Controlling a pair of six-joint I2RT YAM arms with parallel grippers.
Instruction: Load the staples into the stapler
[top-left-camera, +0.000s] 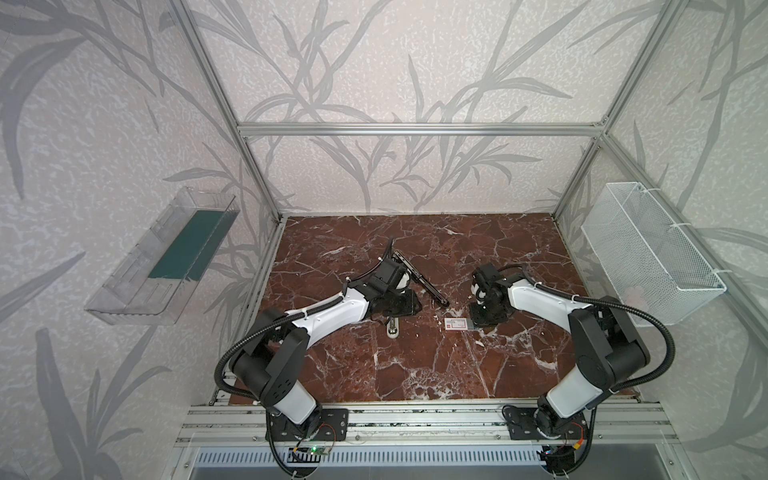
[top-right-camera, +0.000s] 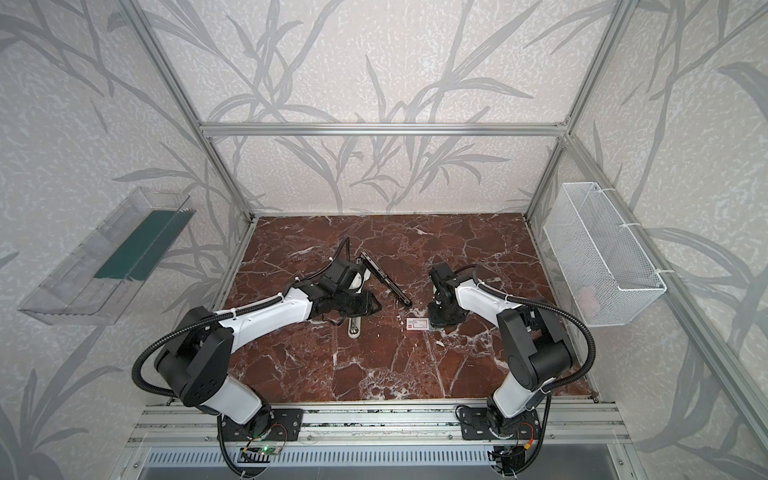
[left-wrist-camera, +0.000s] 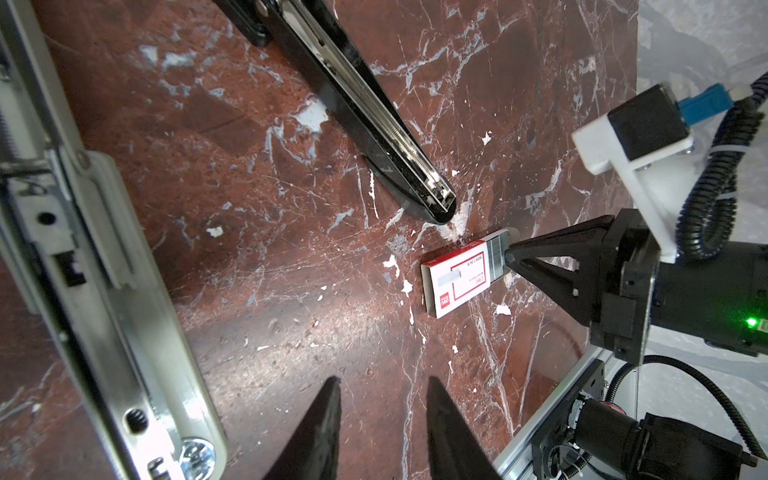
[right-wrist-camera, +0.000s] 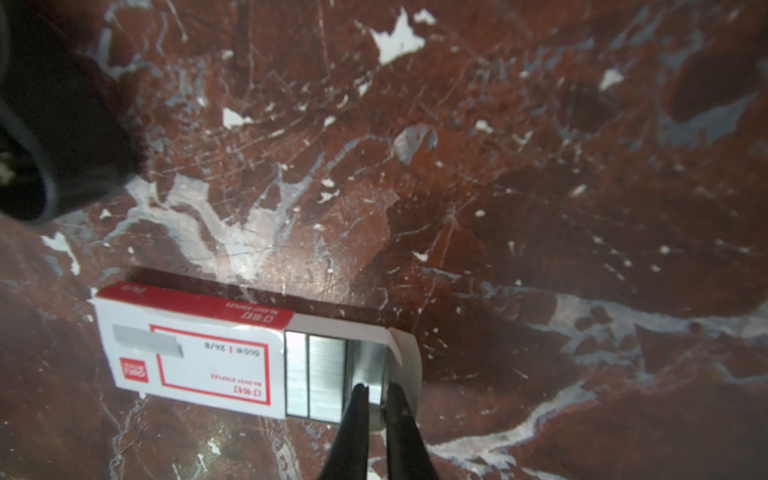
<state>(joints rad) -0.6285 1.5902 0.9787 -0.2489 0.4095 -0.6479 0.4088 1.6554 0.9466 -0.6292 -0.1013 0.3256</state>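
Observation:
The black stapler lies opened out flat on the marble table, slanting across the middle in both top views, and its silver rail faces up. The white and red box lies just in front of the stapler's near end, with its tray slid out toward the right arm. Silvery staples fill the tray. My right gripper points down at the tray's outer end, its fingers pinched on the end strip of staples. My left gripper hovers left of the box, open and empty.
A beige-grey stapler lies under the left arm's wrist; in the left wrist view it runs along one side. A white wire basket hangs on the right wall and a clear tray on the left wall.

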